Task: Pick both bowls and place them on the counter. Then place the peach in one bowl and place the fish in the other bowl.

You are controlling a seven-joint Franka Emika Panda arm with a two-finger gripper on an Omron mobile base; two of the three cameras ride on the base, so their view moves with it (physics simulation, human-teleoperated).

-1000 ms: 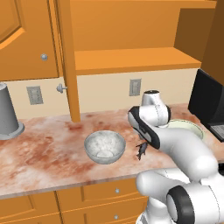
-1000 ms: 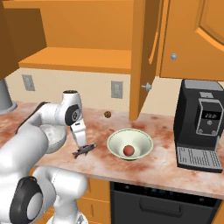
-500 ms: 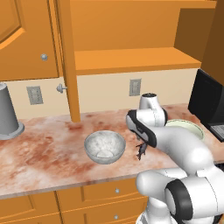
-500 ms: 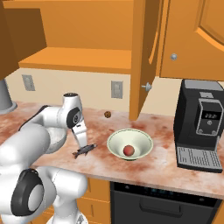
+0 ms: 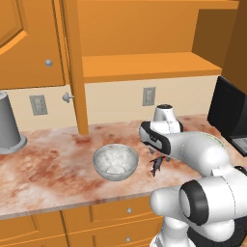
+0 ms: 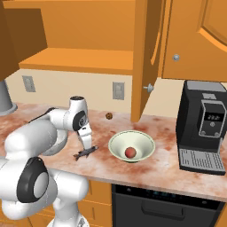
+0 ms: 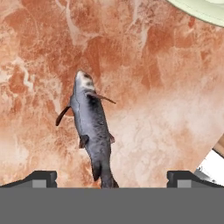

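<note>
The dark grey fish (image 5: 156,165) (image 6: 85,153) (image 7: 92,127) lies on the mottled counter (image 5: 48,169) (image 6: 159,170). My gripper (image 6: 88,145) (image 7: 112,178) hangs just above it, open, one fingertip on each side of the tail end and both apart from the fish. To the fish's left in the left base view stands the marbled bowl (image 5: 100,160), with nothing in it. The pale green-cream bowl (image 6: 142,141) (image 7: 201,8) stands on the counter on the other side, with the peach (image 6: 130,152) inside it.
A tall grey paper towel roll stands at the counter's far left. A black coffee machine (image 6: 204,128) occupies the right end. A small dark brown ball (image 6: 108,116) lies near the back wall. An open cabinet door (image 6: 146,57) hangs over the counter.
My hand has sunk slightly over the fish, jaws still open. The fish, both bowls and the peach have not moved.
</note>
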